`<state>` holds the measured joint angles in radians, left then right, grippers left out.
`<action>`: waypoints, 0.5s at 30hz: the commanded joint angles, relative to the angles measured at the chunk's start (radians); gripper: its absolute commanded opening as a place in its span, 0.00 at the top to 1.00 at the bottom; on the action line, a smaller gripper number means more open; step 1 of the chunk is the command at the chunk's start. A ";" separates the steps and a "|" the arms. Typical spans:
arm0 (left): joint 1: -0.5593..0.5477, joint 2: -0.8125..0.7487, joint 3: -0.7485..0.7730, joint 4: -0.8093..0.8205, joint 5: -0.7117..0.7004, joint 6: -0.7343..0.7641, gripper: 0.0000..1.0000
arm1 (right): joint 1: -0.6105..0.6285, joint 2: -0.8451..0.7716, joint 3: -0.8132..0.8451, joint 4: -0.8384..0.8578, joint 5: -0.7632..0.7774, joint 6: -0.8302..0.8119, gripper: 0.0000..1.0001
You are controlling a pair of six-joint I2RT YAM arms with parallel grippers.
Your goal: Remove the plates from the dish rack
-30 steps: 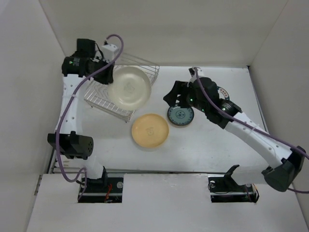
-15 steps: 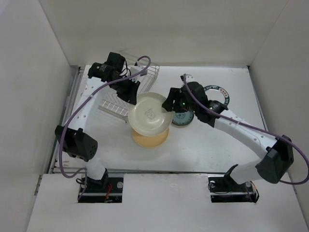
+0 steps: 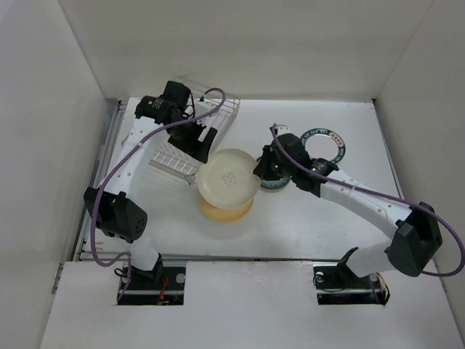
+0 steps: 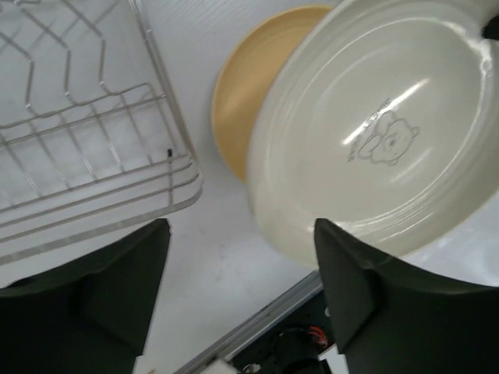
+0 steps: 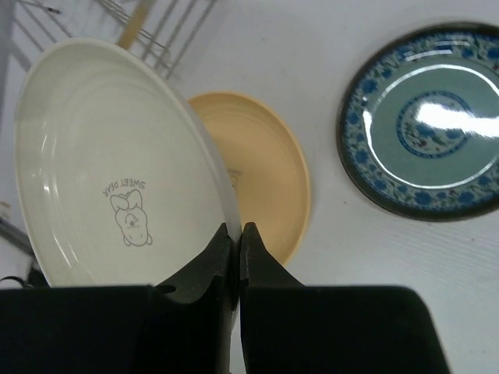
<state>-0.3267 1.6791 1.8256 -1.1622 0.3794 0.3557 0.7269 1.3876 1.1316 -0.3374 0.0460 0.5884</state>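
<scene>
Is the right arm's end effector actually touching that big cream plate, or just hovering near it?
Touching. The right wrist view shows the right end effector with both fingers closed on the rim of the cream plate, no gap visible.

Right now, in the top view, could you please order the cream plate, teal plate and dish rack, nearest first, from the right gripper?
1. cream plate, clamped in the right gripper.
2. teal plate, on the table beside it.
3. dish rack, back left.
</scene>
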 commanded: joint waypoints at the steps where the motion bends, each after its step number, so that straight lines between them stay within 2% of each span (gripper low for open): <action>1: 0.000 -0.030 0.006 0.002 -0.157 -0.040 0.24 | -0.003 0.014 -0.030 -0.006 0.043 0.011 1.00; 7: 0.000 -0.052 0.029 0.030 -0.232 -0.040 0.16 | -0.003 0.045 -0.072 0.041 0.052 0.020 1.00; 11: 0.000 -0.052 0.029 0.030 -0.252 -0.040 0.16 | -0.003 0.166 -0.021 0.032 0.063 0.021 1.00; 15: 0.000 -0.061 0.029 0.030 -0.272 -0.040 0.16 | -0.003 0.220 0.013 0.032 0.063 0.021 1.00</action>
<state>-0.3252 1.6760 1.8259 -1.1400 0.1429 0.3264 0.7258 1.5921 1.0809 -0.3485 0.0952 0.5991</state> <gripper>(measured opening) 0.833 0.058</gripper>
